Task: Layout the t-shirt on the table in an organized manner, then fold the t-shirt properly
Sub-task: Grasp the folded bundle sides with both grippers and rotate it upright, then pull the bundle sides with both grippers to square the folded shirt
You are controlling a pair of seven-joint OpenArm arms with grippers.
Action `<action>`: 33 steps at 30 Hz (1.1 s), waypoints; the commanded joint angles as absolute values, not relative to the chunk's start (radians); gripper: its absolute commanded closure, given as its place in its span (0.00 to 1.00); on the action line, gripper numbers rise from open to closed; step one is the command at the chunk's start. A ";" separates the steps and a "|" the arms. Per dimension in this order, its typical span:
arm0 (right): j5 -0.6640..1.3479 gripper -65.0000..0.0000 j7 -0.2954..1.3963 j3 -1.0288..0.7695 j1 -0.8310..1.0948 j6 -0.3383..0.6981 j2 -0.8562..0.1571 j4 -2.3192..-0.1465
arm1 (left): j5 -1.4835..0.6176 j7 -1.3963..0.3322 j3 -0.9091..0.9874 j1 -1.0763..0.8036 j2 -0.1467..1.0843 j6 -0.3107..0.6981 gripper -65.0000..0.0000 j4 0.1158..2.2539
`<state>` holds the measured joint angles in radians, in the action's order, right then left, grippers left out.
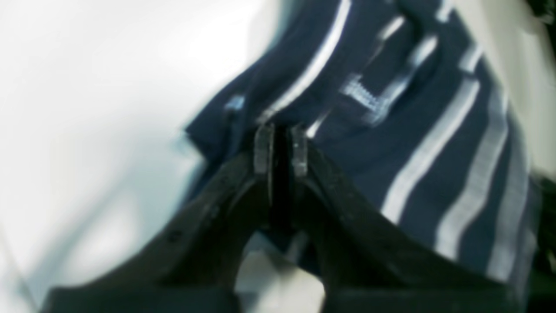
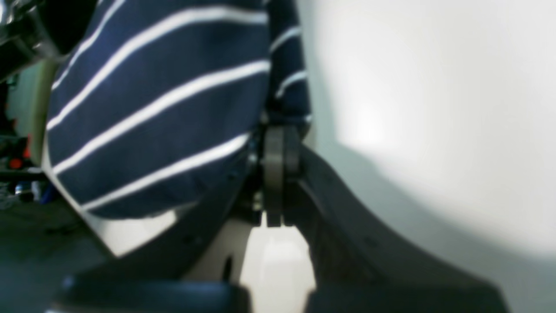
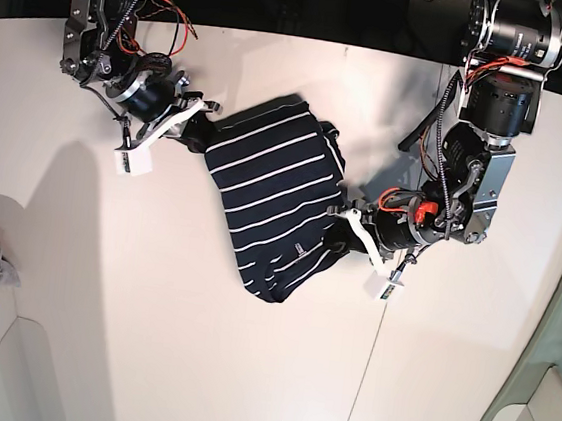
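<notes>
1 t-shirt (image 3: 274, 205), striped navy, bunched near the middle of the table (image 3: 150, 307), toward its far edge. 2 arms reaching in low from opposite sides: left gripper (image 1: 281, 148) pinched on cloth, right gripper (image 2: 278, 148) clamped on the hem.

The base view looks straight down from high above, taking in the whole white surface (image 3: 152, 288), both arms and the striped t-shirt (image 3: 276, 205) between them. Each wrist view sits just behind its own pincer, looking along the fingers at very close range: the left pincer (image 1: 281, 148) and the right pincer (image 2: 278, 148). All three views share the t-shirt and the surface around it.
</notes>
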<state>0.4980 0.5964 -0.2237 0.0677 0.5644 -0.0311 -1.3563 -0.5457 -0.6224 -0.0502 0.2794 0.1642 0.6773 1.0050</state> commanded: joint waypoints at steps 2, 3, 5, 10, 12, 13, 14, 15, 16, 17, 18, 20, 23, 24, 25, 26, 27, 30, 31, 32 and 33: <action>0.495 1.00 0.573 -0.242 0.036 0.572 -0.036 -1.380 | -0.631 -0.650 -0.048 0.301 0.164 0.698 0.92 1.089; 0.485 1.00 0.573 -0.248 0.028 0.572 -0.037 -1.380 | -0.660 -0.671 -0.048 0.296 0.164 0.698 0.92 1.130; 0.466 1.00 0.572 -0.256 0.016 0.572 -0.039 -1.380 | -0.702 -0.719 -0.048 0.285 0.164 0.698 0.92 1.208; 0.413 1.00 0.570 -0.259 -0.033 0.572 -0.041 -1.370 | -0.718 -0.767 -0.048 0.236 0.187 0.698 0.92 1.267; 0.395 1.00 0.567 -0.258 -0.073 0.572 -0.041 -1.345 | -0.720 -0.758 -0.046 0.202 0.207 0.698 0.92 1.267; 0.387 1.00 0.560 -0.258 -0.096 0.572 -0.041 -1.324 | -0.729 -0.759 -0.043 0.184 0.220 0.698 0.92 1.270; 0.380 1.00 0.553 -0.257 -0.119 0.572 -0.041 -1.302 | -0.746 -0.759 -0.043 0.163 0.233 0.698 0.92 1.279; 0.381 1.00 0.547 -0.256 -0.141 0.572 -0.041 -1.277 | -0.761 -0.757 -0.043 0.138 0.245 0.698 0.92 1.296; 0.381 1.00 0.542 -0.254 -0.160 0.572 -0.041 -1.252 | -0.765 -0.748 -0.043 0.110 0.258 0.698 0.92 1.318; 0.381 1.00 0.537 -0.250 -0.174 0.572 -0.040 -1.227 | -0.762 -0.735 -0.043 0.080 0.268 0.698 0.92 1.341; 0.381 1.00 0.530 -0.245 -0.184 0.572 -0.038 -1.205 | -0.753 -0.721 -0.043 0.053 0.276 0.698 0.92 1.359; 0.382 1.00 0.529 -0.226 -0.198 0.572 -0.035 -1.161 | -0.715 -0.687 -0.043 0.012 0.280 0.698 0.92 1.368; 0.393 1.00 0.530 -0.182 -0.192 0.572 -0.030 -1.147 | -0.643 -0.624 -0.044 -0.023 0.276 0.695 0.92 1.367; 0.404 1.00 0.531 -0.165 -0.190 0.572 -0.030 -1.148 | -0.625 -0.614 -0.044 -0.026 0.272 0.691 0.92 1.367; 0.409 1.00 0.531 -0.150 -0.187 0.572 -0.030 -1.148 | -0.607 -0.609 -0.044 -0.025 0.266 0.691 0.92 1.367; 0.412 1.00 0.531 -0.137 -0.184 0.572 -0.030 -1.148 | -0.595 -0.608 -0.044 -0.022 0.259 0.691 0.92 1.367; 0.412 1.00 0.531 -0.126 -0.181 0.572 -0.030 -1.148 | -0.590 -0.606 -0.044 -0.019 0.252 0.691 0.92 1.367; 0.435 1.00 0.531 -0.103 -0.160 0.572 -0.030 -1.156 | -0.586 -0.602 -0.044 -0.016 0.237 0.684 0.92 1.367; 0.446 1.00 0.532 -0.101 -0.150 0.572 -0.025 -1.164 | -0.586 -0.602 -0.044 -0.015 0.233 0.684 0.92 1.367; 0.445 1.00 0.532 -0.101 -0.138 0.572 -0.016 -1.171 | -0.586 -0.602 -0.044 -0.014 0.230 0.684 0.92 1.367; 0.445 1.00 0.532 -0.101 -0.127 0.572 -0.008 -1.179 | -0.586 -0.598 -0.044 -0.013 0.230 0.684 0.92 1.367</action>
<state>0.4259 0.5495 -0.1024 -0.1123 0.5579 -0.0185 -1.1599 -0.5678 -0.6197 -0.0471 -0.0273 0.2211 0.6777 1.3525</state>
